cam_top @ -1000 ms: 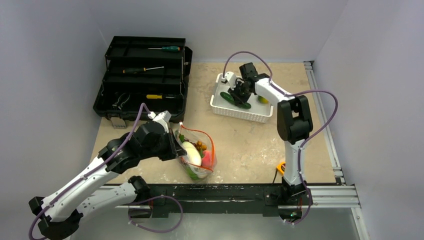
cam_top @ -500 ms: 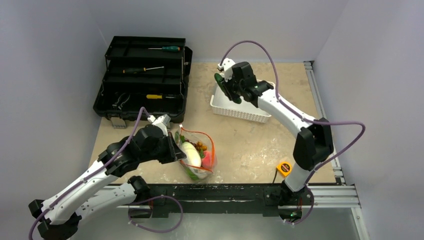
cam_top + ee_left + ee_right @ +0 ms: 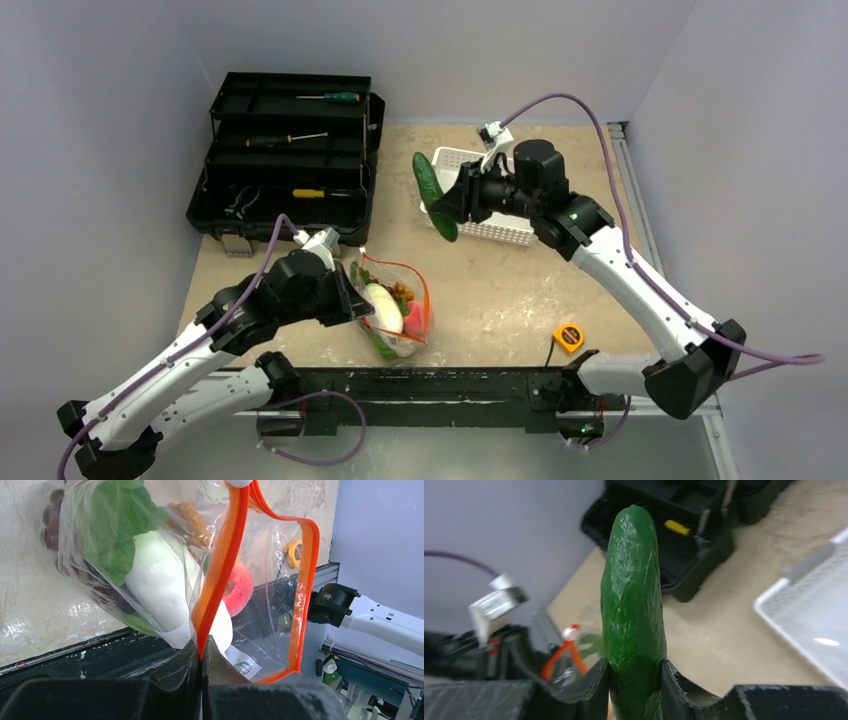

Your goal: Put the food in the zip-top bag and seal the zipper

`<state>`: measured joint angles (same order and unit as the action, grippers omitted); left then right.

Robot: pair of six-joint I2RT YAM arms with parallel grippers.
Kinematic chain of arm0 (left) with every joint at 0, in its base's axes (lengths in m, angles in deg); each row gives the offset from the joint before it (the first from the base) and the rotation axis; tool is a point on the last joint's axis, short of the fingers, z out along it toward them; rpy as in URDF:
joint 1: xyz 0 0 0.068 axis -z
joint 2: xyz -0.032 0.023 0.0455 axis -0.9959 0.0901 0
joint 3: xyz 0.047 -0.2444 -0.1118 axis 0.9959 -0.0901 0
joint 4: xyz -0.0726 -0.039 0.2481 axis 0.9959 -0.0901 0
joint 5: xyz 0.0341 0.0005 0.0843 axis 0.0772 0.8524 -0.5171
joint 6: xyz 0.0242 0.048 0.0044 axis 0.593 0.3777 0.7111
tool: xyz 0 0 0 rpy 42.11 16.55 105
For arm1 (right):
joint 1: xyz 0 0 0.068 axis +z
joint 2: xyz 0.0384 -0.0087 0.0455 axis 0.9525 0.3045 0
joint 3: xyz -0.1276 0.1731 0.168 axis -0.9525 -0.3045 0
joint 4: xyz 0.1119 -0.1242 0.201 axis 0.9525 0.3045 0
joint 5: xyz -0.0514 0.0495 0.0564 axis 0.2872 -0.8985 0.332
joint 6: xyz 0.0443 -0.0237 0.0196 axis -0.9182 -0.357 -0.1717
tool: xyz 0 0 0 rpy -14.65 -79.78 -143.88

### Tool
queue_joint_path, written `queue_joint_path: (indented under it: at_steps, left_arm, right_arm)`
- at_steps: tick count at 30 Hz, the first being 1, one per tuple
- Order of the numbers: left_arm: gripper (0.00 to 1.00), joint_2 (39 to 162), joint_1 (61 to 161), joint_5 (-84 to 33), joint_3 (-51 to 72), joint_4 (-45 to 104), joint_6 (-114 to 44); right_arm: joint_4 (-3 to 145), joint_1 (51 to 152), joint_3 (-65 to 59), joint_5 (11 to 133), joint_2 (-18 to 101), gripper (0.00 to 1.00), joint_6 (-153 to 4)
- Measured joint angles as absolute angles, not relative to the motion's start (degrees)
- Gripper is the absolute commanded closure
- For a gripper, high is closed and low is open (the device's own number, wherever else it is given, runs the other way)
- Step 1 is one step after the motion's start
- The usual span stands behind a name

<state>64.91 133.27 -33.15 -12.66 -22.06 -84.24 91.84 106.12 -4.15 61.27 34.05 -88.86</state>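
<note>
The zip-top bag [image 3: 398, 312] lies near the table's front edge with its mouth held up. My left gripper [image 3: 352, 300] is shut on the orange-red zipper [image 3: 225, 555] strip at one side of the mouth [image 3: 201, 652]. Inside the bag are the green cabbage [image 3: 110, 525], dark grapes [image 3: 50, 525], a pink peach [image 3: 239, 585] and orange pieces [image 3: 187, 522]. A white slider [image 3: 240, 482] sits at the strip's top end. My right gripper [image 3: 447, 203] is shut on the green cucumber [image 3: 430, 192], in the air left of the basket. The cucumber [image 3: 634, 595] stands upright between the fingers [image 3: 634, 667].
A white perforated basket [image 3: 500, 233] stands at the back right, partly behind the right arm. An open black toolbox [image 3: 285, 150] with screwdrivers is at the back left. A small yellow tape measure [image 3: 568, 336] lies near the front right edge.
The right arm has lifted the cucumber out of the basket and swung it left and forward, toward the bag. The left arm and bag have stayed put.
</note>
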Motion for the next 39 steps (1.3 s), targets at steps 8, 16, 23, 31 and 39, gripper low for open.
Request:
queue_joint_path:
  at_steps: [8, 16, 23, 31, 39]
  left_arm:
    - [1.00, 63.9, 133.3, -34.1, -12.7, -22.0, -84.6]
    - [1.00, 62.7, 133.3, -34.9, -12.7, -22.0, -85.4]
    - [1.00, 63.3, 133.3, -35.4, -12.7, -22.0, -85.4]
    - [1.00, 63.8, 133.3, -35.6, -12.7, -22.0, -85.3]
    - [1.00, 63.8, 133.3, -35.6, -12.7, -22.0, -85.2]
  right_arm:
    - [94.1, 112.3, -4.5, 46.2, 31.2, 1.00, -97.4]
    - [102.8, 121.4, -1.4, 46.1, 33.4, 1.00, -99.0]
    - [113.6, 128.9, 7.5, 52.1, 42.2, 1.00, -98.1]
    - [124.2, 130.9, 12.2, 58.9, 50.3, 1.00, -96.8]
    - [128.8, 131.0, 13.6, 61.4, 50.2, 1.00, -96.1]
